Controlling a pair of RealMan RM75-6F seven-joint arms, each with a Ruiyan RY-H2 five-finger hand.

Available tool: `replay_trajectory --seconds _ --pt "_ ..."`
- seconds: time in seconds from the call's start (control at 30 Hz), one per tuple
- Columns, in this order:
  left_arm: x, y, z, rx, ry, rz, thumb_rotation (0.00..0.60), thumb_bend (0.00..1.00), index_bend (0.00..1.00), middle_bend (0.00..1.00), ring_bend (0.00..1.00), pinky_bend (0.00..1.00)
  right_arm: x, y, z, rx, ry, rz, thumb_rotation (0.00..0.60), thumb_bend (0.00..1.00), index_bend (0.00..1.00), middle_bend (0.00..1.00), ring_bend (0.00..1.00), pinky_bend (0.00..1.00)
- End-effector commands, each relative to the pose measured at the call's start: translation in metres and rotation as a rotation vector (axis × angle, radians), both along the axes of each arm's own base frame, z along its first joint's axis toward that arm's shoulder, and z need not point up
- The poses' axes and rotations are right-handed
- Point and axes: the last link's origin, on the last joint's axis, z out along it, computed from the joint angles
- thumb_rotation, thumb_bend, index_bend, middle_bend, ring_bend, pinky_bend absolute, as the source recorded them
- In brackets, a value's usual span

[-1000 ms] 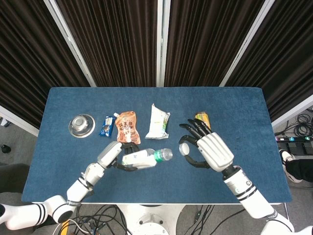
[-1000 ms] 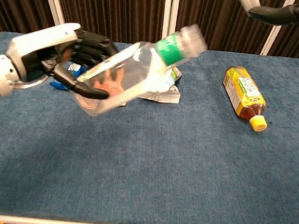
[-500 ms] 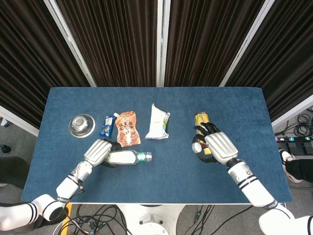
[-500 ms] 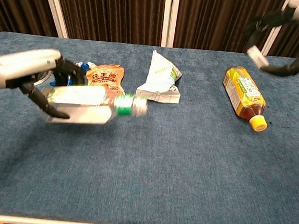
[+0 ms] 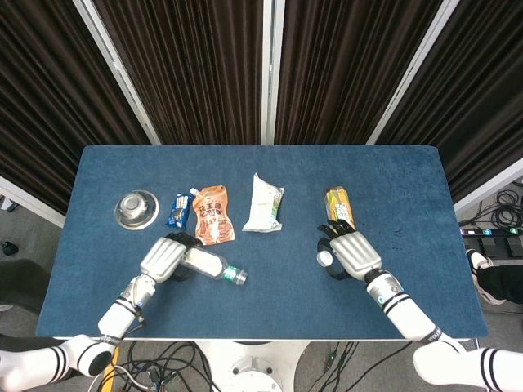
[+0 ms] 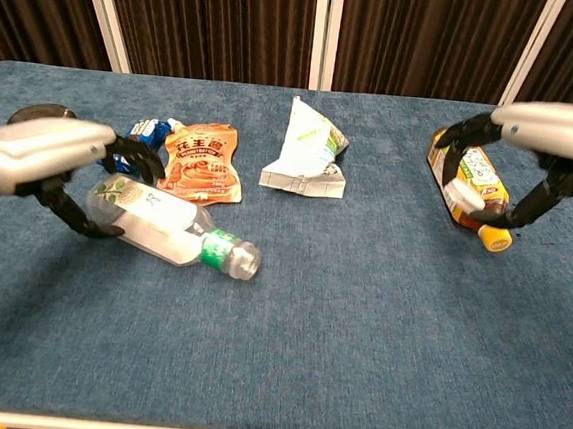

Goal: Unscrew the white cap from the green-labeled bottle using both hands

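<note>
Half yellow-capped bottle [image 6: 473, 181] hidden behind right robot hand [image 6: 532, 161].

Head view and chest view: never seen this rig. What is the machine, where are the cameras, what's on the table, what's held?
It is a two-armed robot with five-fingered hands, driven remotely by a person. The head view looks down from above; the chest view looks forward across the blue table.

The left robot hand wraps around the clear green-labeled bottle, which lies on its side on the table with its neck open. The right robot hand pinches a small white cap, so the cap appears to be off.

Also on the table: a steel bowl, a blue packet, an orange pouch, a white-and-green bag and a yellow tea bottle, lying down.
</note>
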Motion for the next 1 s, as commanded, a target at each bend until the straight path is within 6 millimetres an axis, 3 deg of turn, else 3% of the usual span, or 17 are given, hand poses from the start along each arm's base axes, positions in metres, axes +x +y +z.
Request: replay_trajectory --seconds 0.03,0.27,0.33,0.4,0.5,0.6,0.7,0.83,1.0 --pt "-0.003 -0.002 0.018 0.056 -0.025 0.02 0.6 0.2 0.24 0.26 0.19 0.26 -0.005 -0.003 -0.024 0.027 0.061 0.036 0.6 0.27 0.47 0.1 0.0 0.0" --pt "-0.023 -0.008 0.068 0.181 -0.107 0.083 0.6 0.18 0.23 0.26 0.19 0.25 -0.014 -0.007 -0.059 0.031 0.154 0.098 0.6 0.24 0.36 0.08 0.0 0.0" --pt "-0.034 -0.012 0.084 0.223 -0.115 0.102 0.6 0.18 0.23 0.26 0.19 0.25 -0.016 -0.006 -0.064 0.025 0.163 0.109 0.6 0.23 0.29 0.07 0.0 0.0" --pt "-0.044 -0.017 0.098 0.257 -0.121 0.122 0.6 0.18 0.23 0.26 0.19 0.25 -0.018 -0.004 -0.064 0.014 0.171 0.116 0.6 0.22 0.15 0.06 0.0 0.0" --pt "-0.058 -0.024 0.115 0.29 -0.122 0.151 0.6 0.17 0.23 0.26 0.19 0.24 -0.022 -0.001 -0.057 -0.017 0.152 0.104 0.6 0.21 0.02 0.05 0.0 0.0" --pt "-0.072 -0.03 0.13 0.315 -0.1 0.179 0.6 0.17 0.23 0.26 0.19 0.24 -0.026 0.003 -0.035 -0.088 0.11 0.084 0.6 0.21 0.0 0.04 0.0 0.0" --pt "-0.086 -0.04 0.151 0.362 -0.084 0.221 0.6 0.16 0.23 0.26 0.19 0.24 -0.038 0.009 0.01 -0.24 0.064 0.068 0.6 0.21 0.0 0.04 0.0 0.0" --pt "-0.104 -0.057 0.18 0.453 -0.035 0.265 0.6 0.16 0.24 0.26 0.19 0.24 -0.069 0.039 0.073 -0.423 0.034 0.011 0.6 0.22 0.0 0.02 0.0 0.0" --pt "-0.112 -0.08 0.198 0.541 -0.029 0.3 0.6 0.16 0.24 0.26 0.19 0.19 -0.096 0.079 0.119 -0.551 0.007 -0.028 0.6 0.22 0.0 0.0 0.0 0.0"
